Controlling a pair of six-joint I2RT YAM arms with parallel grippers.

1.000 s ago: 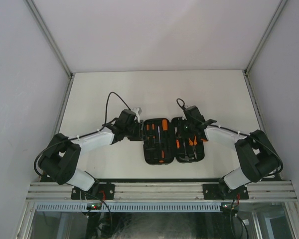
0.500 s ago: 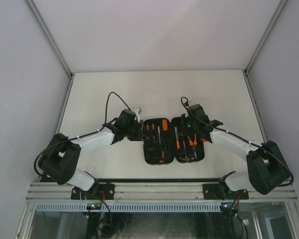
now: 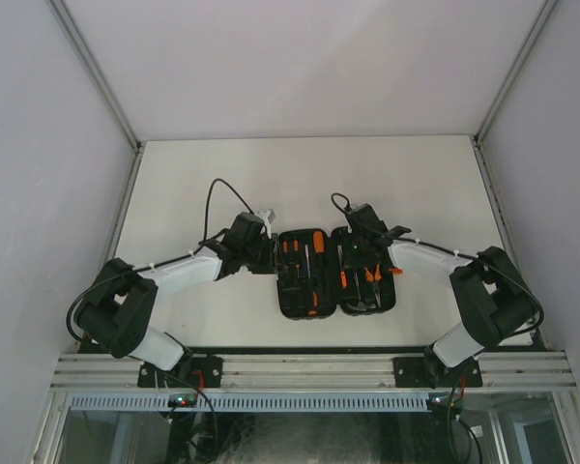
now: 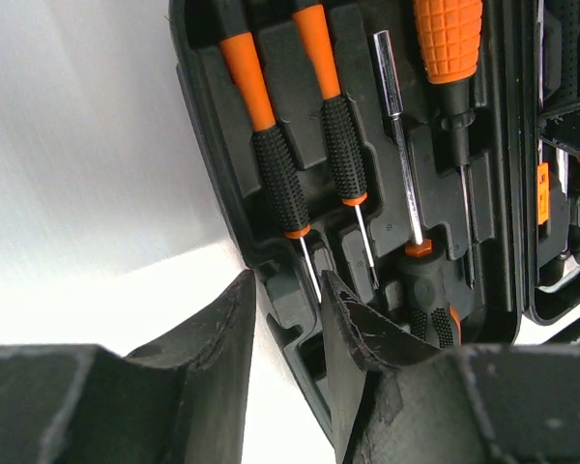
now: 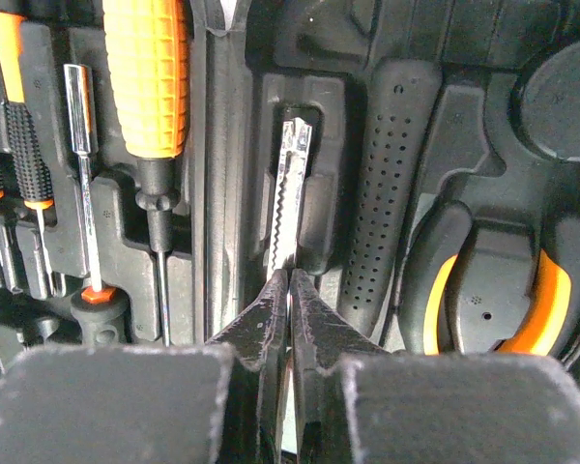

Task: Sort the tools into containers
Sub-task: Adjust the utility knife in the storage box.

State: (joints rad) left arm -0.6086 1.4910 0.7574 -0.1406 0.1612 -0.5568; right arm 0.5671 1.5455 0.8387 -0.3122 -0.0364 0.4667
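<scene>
The right arm's elbow, swung out toward the table's right edge half a second ago, is drawn back in. The right gripper (image 5: pixel 288 275) is still over the right half of the tool case (image 3: pixel 288 307), and the left arm has not shifted. The case lies open flat on the table (image 3: pixel 222 184), just in from the middle of its near edge, between the two arms. The left gripper (image 4: pixel 288 280) is part-way open astride the case's left rim, one finger outside and one inside, seeming to pinch it. The right gripper's jaws are closed tight and hold nothing, their tips at the near end of a toothed metal strip (image 5: pixel 290 184) in its slot. Thin screwdrivers (image 4: pixel 271 164) with orange-and-black handles fill the left half, and orange-handled pliers (image 5: pixel 553 300) sit in the right.
</scene>
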